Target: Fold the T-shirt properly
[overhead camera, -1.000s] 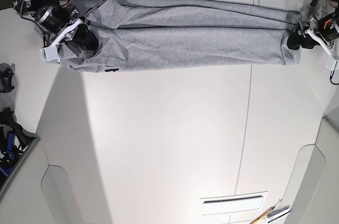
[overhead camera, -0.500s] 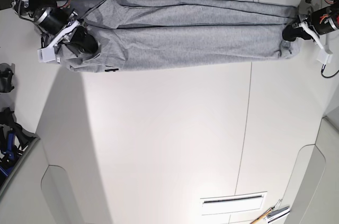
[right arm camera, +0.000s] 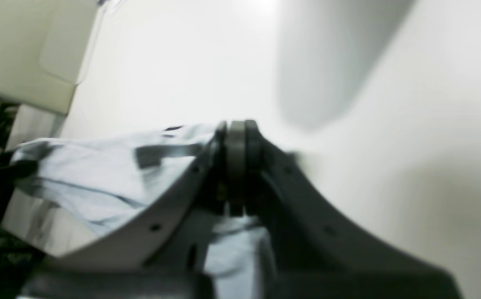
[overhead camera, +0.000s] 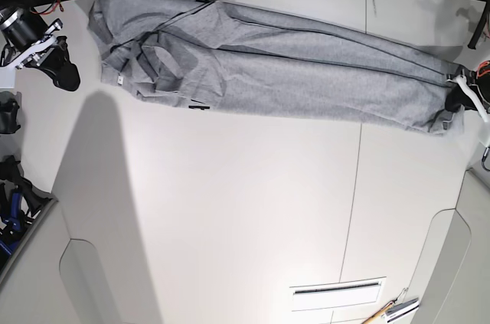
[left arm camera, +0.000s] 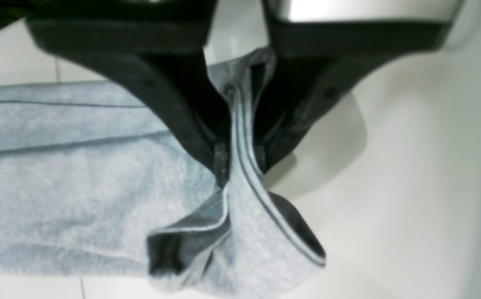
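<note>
Starting with the left wrist view, we see the left tool (left arm camera: 238, 162) with its two dark fingers (left arm camera: 182, 120) closed on a bunched hem edge of the T-shirt (left arm camera: 78, 187). The grey cloth runs off to the left across the white worktop (left arm camera: 411, 187), and a loose fold hangs open just below the pinch.

Moving to the right wrist view, which is blurred, we see the right tool (right arm camera: 236, 166) with its fingertips pressed flat together. No cloth shows between the tips. Part of the T-shirt (right arm camera: 99, 174) lies behind and to the left of it on the worktop (right arm camera: 390, 124).

From the base view, we see the T-shirt (overhead camera: 291, 71) lying as a long narrow band across the far part of the worktop (overhead camera: 245, 209), slanting down toward the right. The left tool (overhead camera: 458, 96) holds its right-hand end. The right tool (overhead camera: 65, 71) sits at the picture's left, apart from the rumpled end of the shirt.
</note>
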### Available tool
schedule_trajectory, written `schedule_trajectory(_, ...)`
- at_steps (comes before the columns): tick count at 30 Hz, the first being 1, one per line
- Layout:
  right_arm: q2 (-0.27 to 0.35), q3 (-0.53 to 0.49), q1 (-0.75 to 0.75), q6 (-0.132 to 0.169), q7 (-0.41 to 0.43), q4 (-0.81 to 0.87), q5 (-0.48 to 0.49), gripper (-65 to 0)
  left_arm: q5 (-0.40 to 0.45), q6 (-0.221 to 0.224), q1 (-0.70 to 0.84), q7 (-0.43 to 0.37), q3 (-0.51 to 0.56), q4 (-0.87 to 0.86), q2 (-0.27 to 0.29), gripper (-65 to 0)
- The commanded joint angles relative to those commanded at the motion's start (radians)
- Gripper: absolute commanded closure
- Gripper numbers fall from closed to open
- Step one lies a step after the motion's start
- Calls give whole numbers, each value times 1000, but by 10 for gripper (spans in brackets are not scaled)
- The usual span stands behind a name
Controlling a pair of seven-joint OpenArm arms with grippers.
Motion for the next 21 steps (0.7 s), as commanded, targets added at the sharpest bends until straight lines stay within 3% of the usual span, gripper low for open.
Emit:
schedule_trajectory(4, 0, 20, 0, 0, -8, 0, 0, 0, 0, 10, 16, 8, 0, 101, -9, 0)
schedule_trajectory(8, 0, 20, 0, 0, -12, 0, -1, 0, -2, 13, 98, 8, 24, 330, -8, 0)
schedule_trajectory(11, 0, 20, 0, 0, -12, 0, -2, 0, 14, 55, 145, 8, 106, 479, 2, 0)
schedule_trajectory(13, 0, 20, 0, 0, -12, 0, -5, 0, 64, 66, 137, -14, 197, 515, 33, 0)
schedule_trajectory(15, 0, 20, 0, 0, -12, 0, -14, 0, 139, 112, 112, -75, 286, 508, 71, 0)
schedule_trajectory(18, 0, 20, -3, 0, -13, 0, -16, 0, 209, 172, 40, -89, 389, 489, 135, 0)
schedule_trajectory(21, 0, 20, -3, 0, -24, 0, -17, 0, 231, 171, 6, -89, 463, 477, 184, 0)
